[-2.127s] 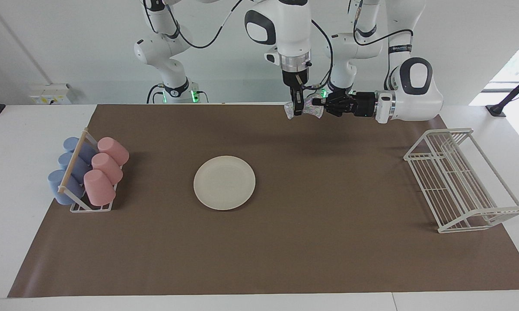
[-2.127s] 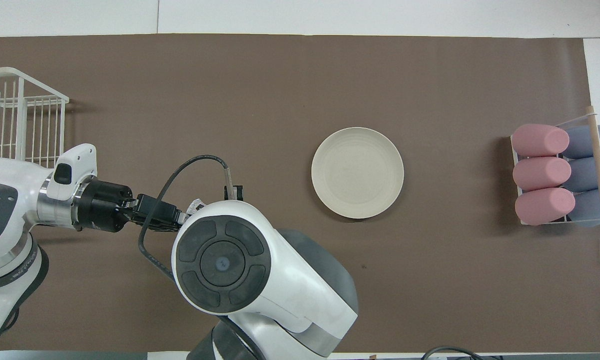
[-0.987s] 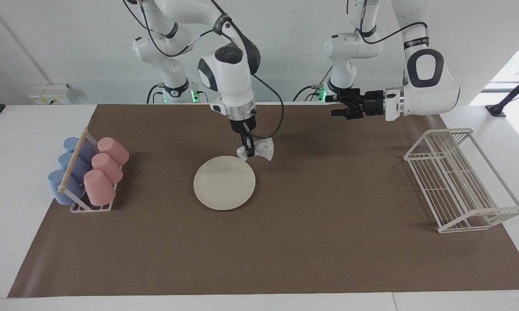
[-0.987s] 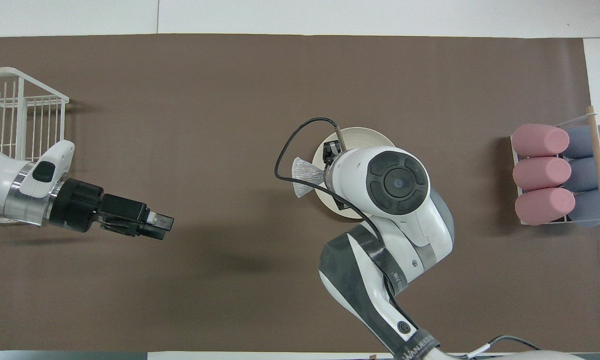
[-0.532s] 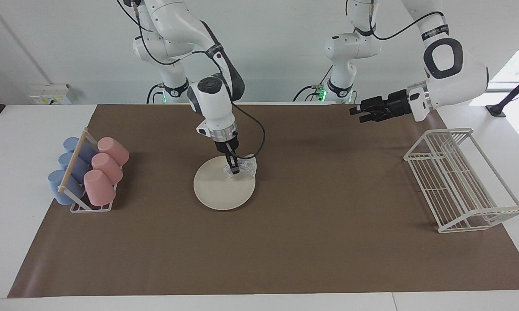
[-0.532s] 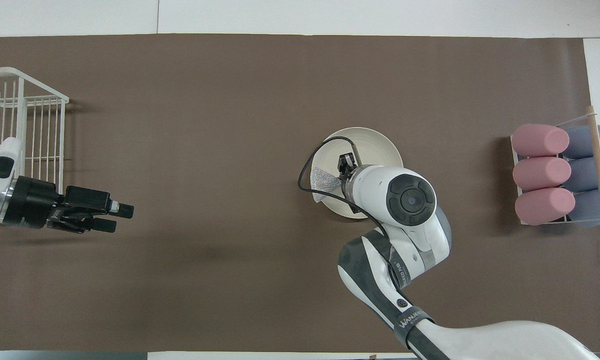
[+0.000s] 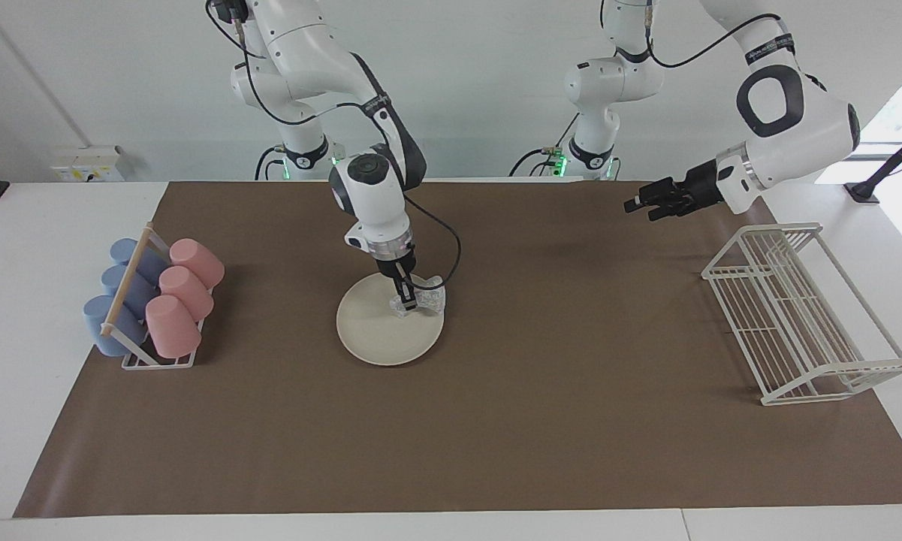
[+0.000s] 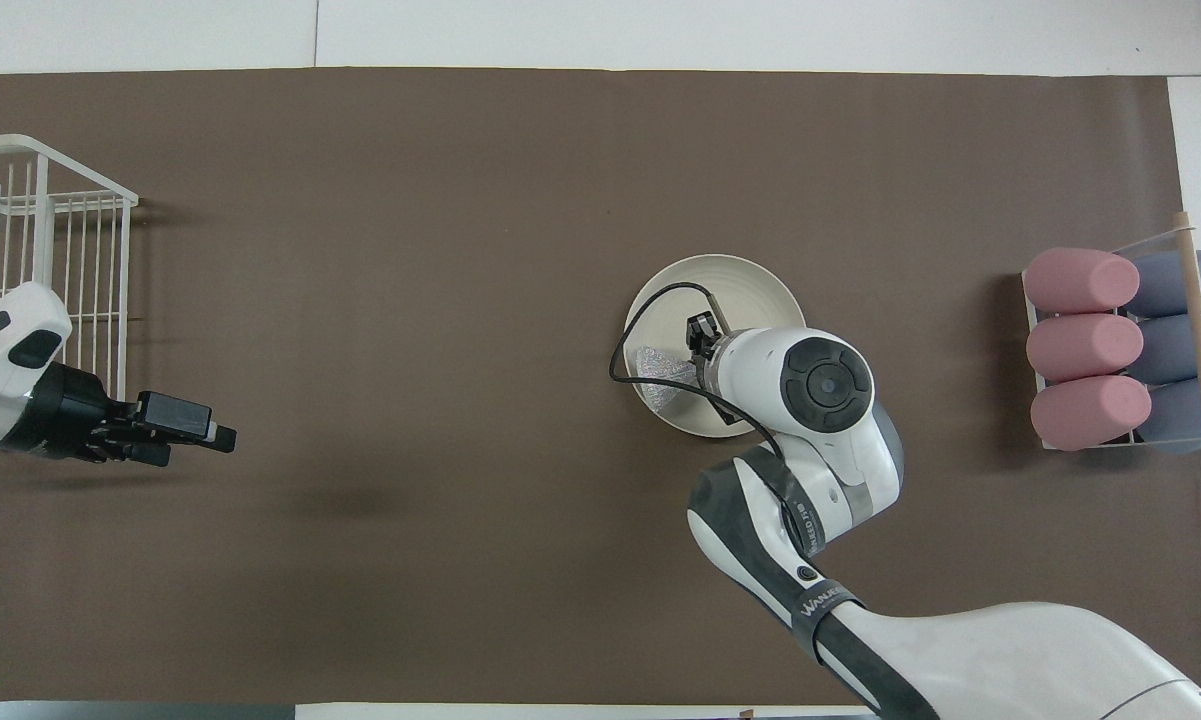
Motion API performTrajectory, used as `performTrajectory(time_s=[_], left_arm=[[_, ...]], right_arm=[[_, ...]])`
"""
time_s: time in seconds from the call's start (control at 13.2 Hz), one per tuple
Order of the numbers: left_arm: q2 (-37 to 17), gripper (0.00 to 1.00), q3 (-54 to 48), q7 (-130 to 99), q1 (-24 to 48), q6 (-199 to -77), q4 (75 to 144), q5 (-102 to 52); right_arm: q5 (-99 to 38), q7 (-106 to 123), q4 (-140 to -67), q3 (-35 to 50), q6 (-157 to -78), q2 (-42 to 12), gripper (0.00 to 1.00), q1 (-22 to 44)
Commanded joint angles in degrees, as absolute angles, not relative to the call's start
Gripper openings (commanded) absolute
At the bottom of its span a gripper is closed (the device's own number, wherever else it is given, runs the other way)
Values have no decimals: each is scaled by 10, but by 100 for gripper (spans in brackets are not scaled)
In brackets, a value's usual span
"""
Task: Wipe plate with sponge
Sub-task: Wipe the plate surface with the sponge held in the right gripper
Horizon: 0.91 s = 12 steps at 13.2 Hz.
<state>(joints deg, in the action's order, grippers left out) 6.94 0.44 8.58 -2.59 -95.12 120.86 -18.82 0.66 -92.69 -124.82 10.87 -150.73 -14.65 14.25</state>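
Sponge (image 7: 421, 299) now lower onto plate (image 7: 379, 338) edge, pinched in right gripper (image 7: 408, 303); left gripper (image 7: 638, 204) spread, empty

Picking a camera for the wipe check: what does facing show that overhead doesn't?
Facing only: the right claw shut on the sponge, pressing it down on the plate at the rim nearer the robots; both arm bases too.

Overhead only: the right arm's wrist hides that claw and part of the plate, so contact cannot be read; the sponge peeks out beside it.

Both: the left claw open, waiting near the white wire rack; the cups in their holder.
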Motion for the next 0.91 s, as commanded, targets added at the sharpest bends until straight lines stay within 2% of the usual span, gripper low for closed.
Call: performTrajectory(time_s=[0.0, 0.23, 0.53, 0.84], left_arm=[[83, 100, 4, 69, 2, -964, 1220, -125], [82, 100, 4, 69, 1, -965, 1219, -120], [82, 100, 4, 69, -3, -965, 1216, -120], [82, 100, 4, 69, -4, -965, 1215, -120]], right_arm=[[9, -805, -1275, 116, -1516, -141, 0, 88], [9, -788, -1279, 117, -1516, -140, 0, 79], [9, -921, -1278, 117, -1529, -143, 0, 155], [9, -944, -1279, 116, -1553, -149, 0, 159]])
